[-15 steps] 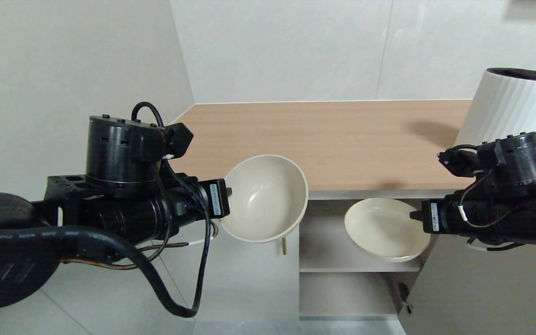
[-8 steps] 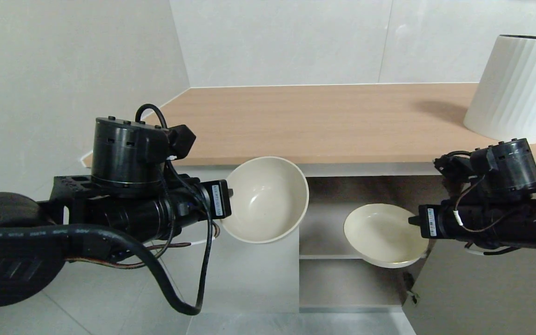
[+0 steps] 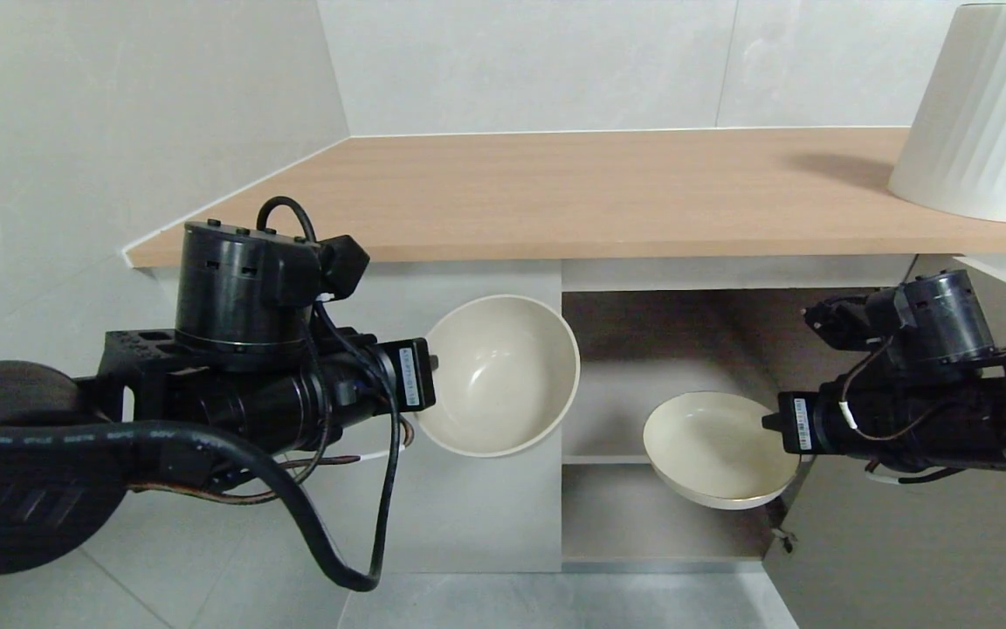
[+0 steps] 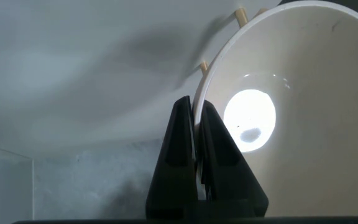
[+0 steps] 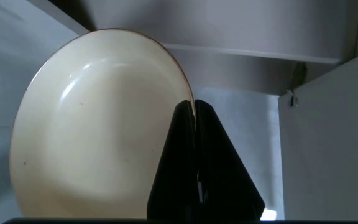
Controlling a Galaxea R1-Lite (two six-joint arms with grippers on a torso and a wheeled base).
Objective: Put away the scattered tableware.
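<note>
My left gripper (image 3: 427, 395) is shut on the rim of a deep cream bowl (image 3: 499, 376), held in the air in front of a closed cabinet door. The left wrist view shows its fingers (image 4: 185, 134) clamping the bowl (image 4: 291, 106) by its edge. My right gripper (image 3: 769, 425) is shut on the rim of a shallower cream plate-bowl (image 3: 717, 447), held before the open cabinet compartment. In the right wrist view the fingers (image 5: 191, 140) pinch that dish (image 5: 95, 118) at its rim.
A wooden counter (image 3: 608, 192) runs above the cabinet, with a white ribbed bin (image 3: 988, 114) at its right end. The open compartment has a shelf (image 3: 608, 456) and a lower space (image 3: 643, 524). An open door (image 3: 905, 542) stands at right; grey floor lies below.
The head view has dropped, so the counter sits higher in the picture and more of the cabinet interior shows. Both arms keep their dishes; the right one has lowered slightly against the shelf.
</note>
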